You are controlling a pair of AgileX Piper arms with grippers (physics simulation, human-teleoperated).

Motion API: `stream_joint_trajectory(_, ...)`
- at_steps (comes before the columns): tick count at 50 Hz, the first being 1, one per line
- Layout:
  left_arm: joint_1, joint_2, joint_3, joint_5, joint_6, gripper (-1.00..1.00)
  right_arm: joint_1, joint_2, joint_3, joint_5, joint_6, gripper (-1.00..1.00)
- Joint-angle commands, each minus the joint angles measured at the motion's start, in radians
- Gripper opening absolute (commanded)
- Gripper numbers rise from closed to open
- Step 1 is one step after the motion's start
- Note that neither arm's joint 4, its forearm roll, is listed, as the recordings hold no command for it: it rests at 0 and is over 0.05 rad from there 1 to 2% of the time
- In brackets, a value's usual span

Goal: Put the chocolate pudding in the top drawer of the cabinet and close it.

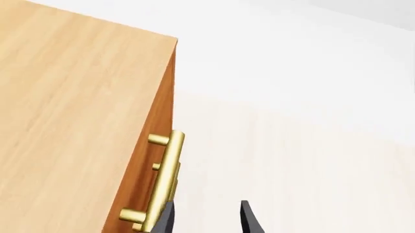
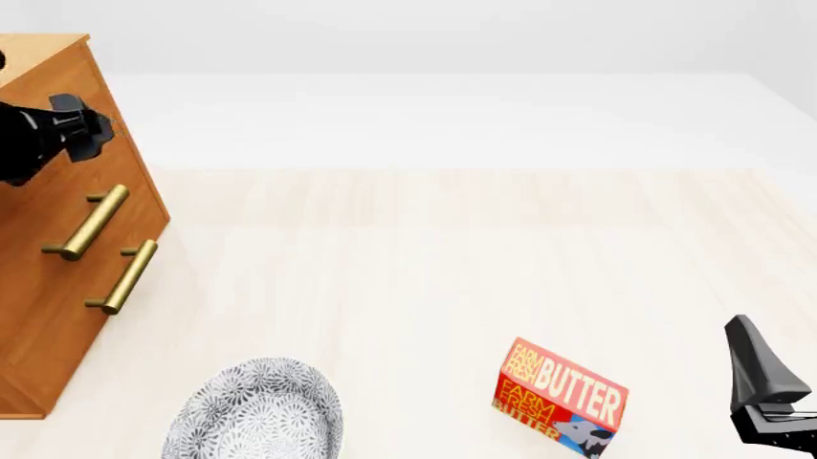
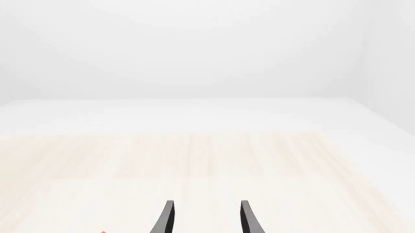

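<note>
The chocolate pudding is out of view in every frame. The orange-brown cabinet stands at the table's left edge with both drawers shut. The top drawer carries the upper brass handle. My left gripper hovers high by the cabinet's top front edge and is open. One finger sits right beside a brass handle, which is not between the fingers. In the front view the left arm shows at the cabinet's upper corner. My right gripper is open and empty, low at the near right.
A red-and-yellow butter box lies near the front, right of centre. A grey patterned bowl sits near the front left, close to the cabinet's base. The lower drawer's handle sits below the upper one.
</note>
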Motion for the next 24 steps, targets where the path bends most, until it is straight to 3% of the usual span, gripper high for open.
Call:
stream_joint_trajectory(1, -0.009, -0.094, -0.018, 0.053, -0.034, 1.0, 0.0, 0.0, 0.0, 0.0, 0.0, 1.0)
stream_joint_trajectory(24, -0.086, -0.199, -0.083, 0.129, -0.018, 1.0, -0.002, -0.01, 0.0, 0.011, 0.0, 1.0)
